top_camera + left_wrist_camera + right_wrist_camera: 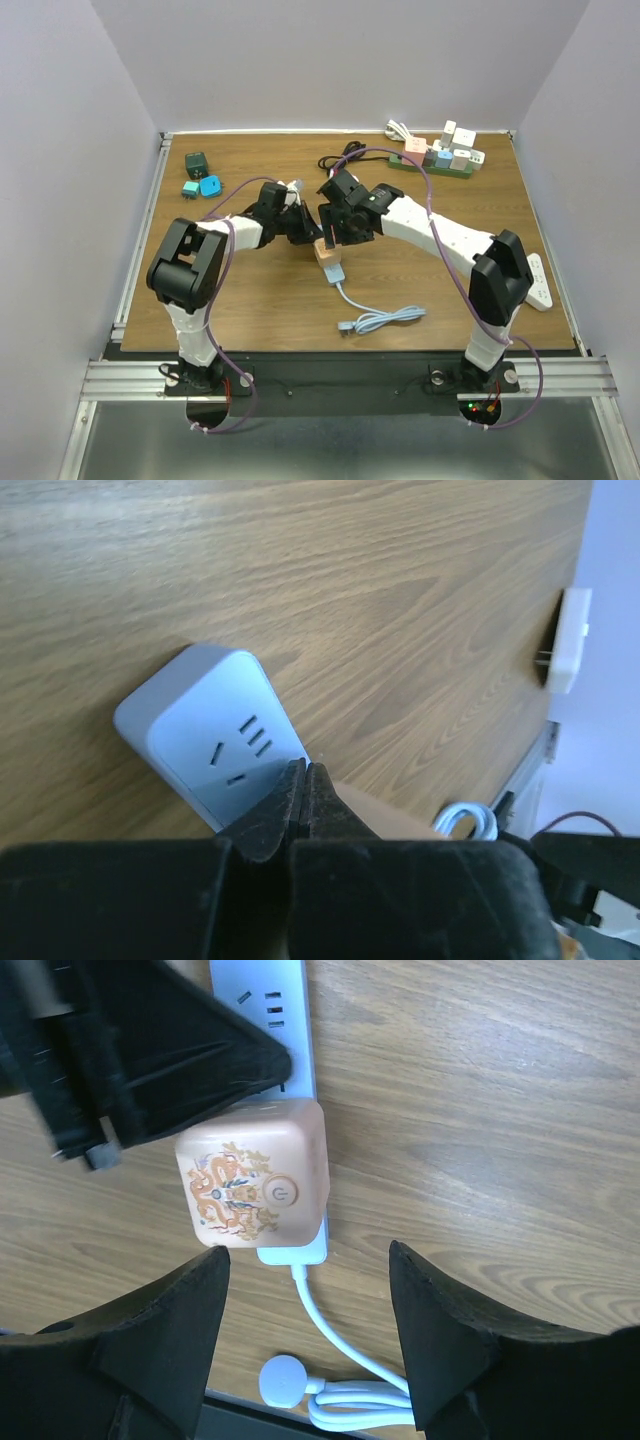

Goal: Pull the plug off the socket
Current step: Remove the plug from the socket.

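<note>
On a wooden table [250, 290], two grippers meet at the middle. The left gripper [305, 780], fingers pressed together, has its tips at a pale socket strip [200, 730]. The right gripper [308, 1255] hangs spread apart over a peach plug [255, 1185] seated in that strip. A white cable [330, 1340] trails off it.

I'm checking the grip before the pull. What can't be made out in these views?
Right wrist: prongs of the plug, under its own body; the cable coil, partly behind the right-hand finger.
Left wrist: most of the plug, behind the shut left gripper; whether it presses the power strip.
Top: how the plug sits, covered by the left gripper and right gripper.
</note>
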You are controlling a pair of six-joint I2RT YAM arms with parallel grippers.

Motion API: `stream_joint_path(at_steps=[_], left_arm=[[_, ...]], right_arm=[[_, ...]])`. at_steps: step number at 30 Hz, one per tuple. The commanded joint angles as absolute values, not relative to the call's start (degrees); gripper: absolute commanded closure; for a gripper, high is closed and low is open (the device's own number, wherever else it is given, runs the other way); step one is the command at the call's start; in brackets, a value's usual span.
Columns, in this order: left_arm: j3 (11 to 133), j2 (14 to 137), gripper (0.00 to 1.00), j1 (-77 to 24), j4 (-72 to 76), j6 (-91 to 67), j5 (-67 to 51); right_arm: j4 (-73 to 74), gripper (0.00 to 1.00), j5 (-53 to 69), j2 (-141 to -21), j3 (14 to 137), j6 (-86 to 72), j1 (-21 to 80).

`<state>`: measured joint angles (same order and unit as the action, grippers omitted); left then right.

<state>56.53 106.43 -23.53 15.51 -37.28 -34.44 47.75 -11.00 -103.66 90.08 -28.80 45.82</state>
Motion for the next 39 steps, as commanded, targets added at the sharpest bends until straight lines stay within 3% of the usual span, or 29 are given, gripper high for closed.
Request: stream_joint_path(at_steps=[1,7,20,24,26,27,29,30,31,39], left_arm=[[54.58,100.63,1.0,-23.64,12.83,-33.49,-29.62],[52.04,102.66,1.0,-23.64,12.74,-32.96,-29.18],[48.78,105.64,1.0,-23.64,16.17,-33.22,-28.74],[47.64,105.64,1.0,-23.64,16.26,-33.13,-27.95],[47.29,105.91,1.0,-23.64,15.39,-33.13,-26.64],[47.29,106.26,1.0,-23.73,14.77,-33.13,-26.2],[47.11,106.79,1.0,-23.91,13.36,-33.13,-25.05],[46.94,107.05,1.0,-24.17,13.19,-33.13,-24.61],[46.67,107.14,1.0,-24.34,13.1,-33.22,-24.09],[42.63,108.98,1.0,-28.83,14.06,-33.66,-20.13]], right_arm=[[48.87,0.3,-12.48,-104.76,92.46,-29.97,45.97],[48.96,0.3,-8.1,-106.43,94.22,-28.57,46.05],[49.22,0.16,-5.36,-113.64,95.8,-24.0,46.85],[48.61,0.19,-7.99,-115.66,96.06,-24.08,46.85],[47.55,0.31,-9.75,-115.49,96.41,-24.61,46.85],[47.29,0.5,-10.28,-115.58,96.59,-24.78,46.85],[47.02,0.68,-10.29,-115.66,97.38,-24.96,46.85],[46.76,0.9,-9.94,-115.75,98.17,-24.87,46.85],[46.84,1.0,-9.76,-115.75,98.61,-24.87,46.85],[49.13,1.0,-10.89,-107.32,101.78,-25.14,46.76]])
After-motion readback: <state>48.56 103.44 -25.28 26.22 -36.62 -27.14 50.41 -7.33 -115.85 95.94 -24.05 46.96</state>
